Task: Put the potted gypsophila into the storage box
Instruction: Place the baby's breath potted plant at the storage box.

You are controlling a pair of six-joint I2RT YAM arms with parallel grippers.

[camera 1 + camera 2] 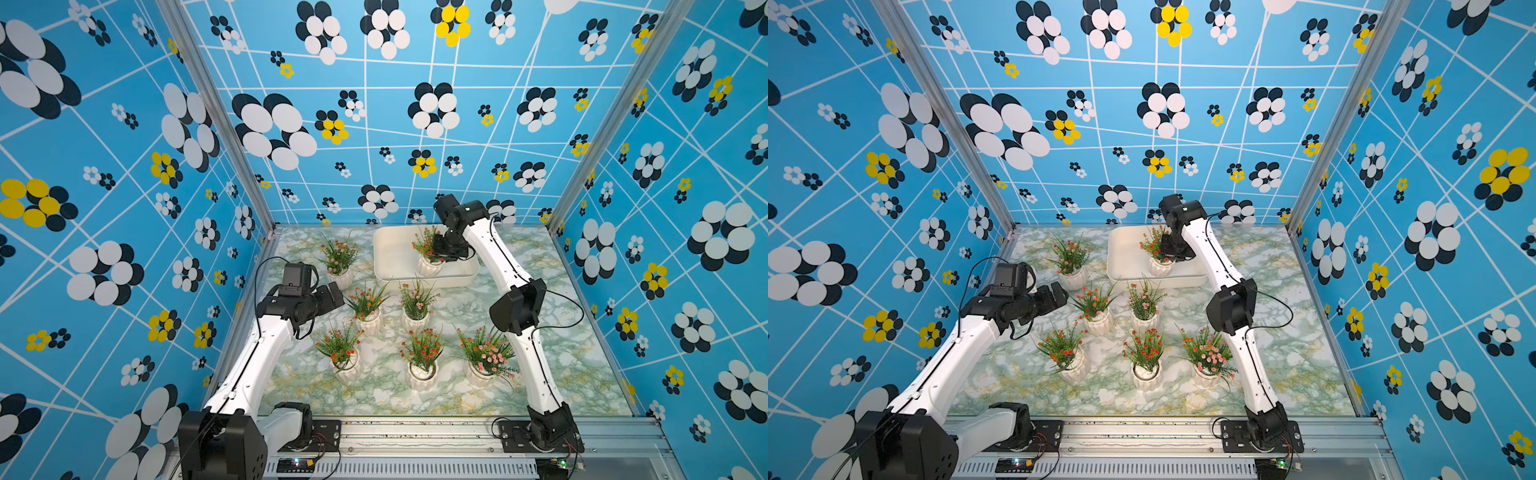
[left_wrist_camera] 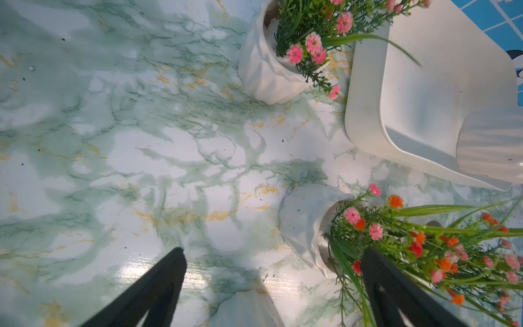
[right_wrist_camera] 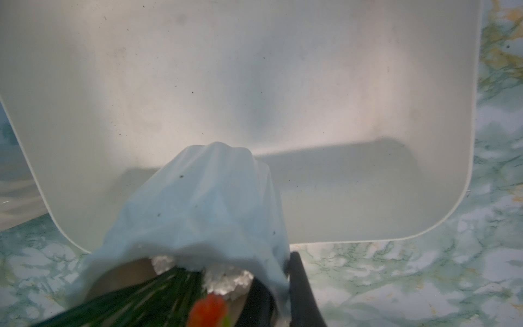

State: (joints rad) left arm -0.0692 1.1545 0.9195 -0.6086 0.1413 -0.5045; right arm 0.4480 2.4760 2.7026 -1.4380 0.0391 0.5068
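The right tool (image 3: 278,280) is clenching the rim of the potted plant (image 3: 203,203), pinching the pot's wall from inside and outside. It is holding the plant within the box (image 1: 382,257), which is sitting by the far edge of the surface (image 1: 561,332). The plant is hanging near the middle of the box's front edge, and I cannot tell whether its base is touching the box floor.

The ribbed white pot is looking stiff, smooth and probably slippery, perhaps breakable if dropped. The stems and blossoms are looking soft and light, so they would bend rather than carry the weight. The rim is likely the soundest place to hold, keeping the pot upright.

The left tool (image 2: 273,260) is hovering released near the left edge, beside the other pots (image 1: 368,320).
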